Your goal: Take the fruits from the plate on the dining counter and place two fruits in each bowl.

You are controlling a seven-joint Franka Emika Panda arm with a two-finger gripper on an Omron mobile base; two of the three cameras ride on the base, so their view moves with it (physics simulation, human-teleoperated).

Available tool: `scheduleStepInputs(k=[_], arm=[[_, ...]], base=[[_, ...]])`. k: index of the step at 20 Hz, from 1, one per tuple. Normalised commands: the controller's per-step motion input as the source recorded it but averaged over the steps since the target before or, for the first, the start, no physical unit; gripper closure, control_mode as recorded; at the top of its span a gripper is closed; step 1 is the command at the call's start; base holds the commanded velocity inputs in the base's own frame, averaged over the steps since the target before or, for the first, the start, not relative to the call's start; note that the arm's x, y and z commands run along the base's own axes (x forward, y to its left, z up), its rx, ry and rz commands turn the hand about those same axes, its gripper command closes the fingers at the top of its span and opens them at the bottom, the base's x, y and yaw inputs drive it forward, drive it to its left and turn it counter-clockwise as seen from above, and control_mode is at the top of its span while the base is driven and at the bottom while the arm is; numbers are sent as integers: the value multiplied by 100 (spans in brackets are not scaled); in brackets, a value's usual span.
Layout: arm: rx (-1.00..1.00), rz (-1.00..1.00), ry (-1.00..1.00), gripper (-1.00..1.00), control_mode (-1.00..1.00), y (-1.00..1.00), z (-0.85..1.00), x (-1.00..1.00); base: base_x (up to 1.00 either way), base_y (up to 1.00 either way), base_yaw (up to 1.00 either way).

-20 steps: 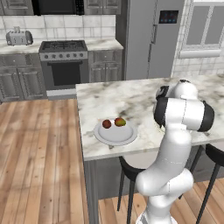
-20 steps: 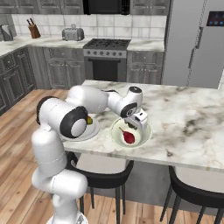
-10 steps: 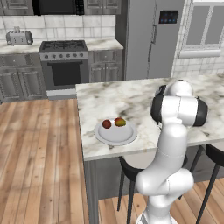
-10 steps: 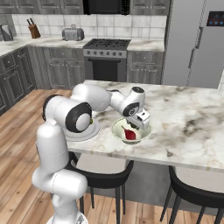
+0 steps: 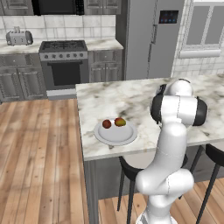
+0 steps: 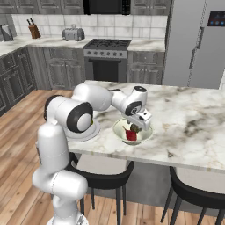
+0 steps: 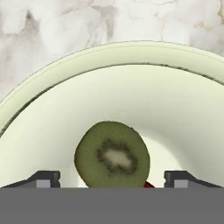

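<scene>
The pincer, fingers apart, hangs over a bowl holding green fruit and red fruit.

A home kitchen is showing here: a gas stove and toaster are sitting among grey cabinets, a steel refrigerator is standing beside a marble desk with bar stools.

White glossy arm, rounded segments, dark grey joint rings; gripper with 2 small dark fingertips
</scene>
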Motion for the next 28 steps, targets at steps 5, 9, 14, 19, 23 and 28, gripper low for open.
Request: scheduleStepInputs(k=[5,9,14,19,23,28], arm=[[0,0,0,-100,-100,5,52,-17],[-1,0,-2,-100,-100,60,94,-6],[-11,12,-11,-100,-100,100,34,-14],[-6,24,-1,-100,-100,100,6,0],[-3,31,0,-100,-100,94,0,-3],[0,44,0,-100,-100,48,-4,-3]], base=[[0,0,0],[0,0,0],[0,0,0],[0,0,0],[0,0,0],[0,0,0]])
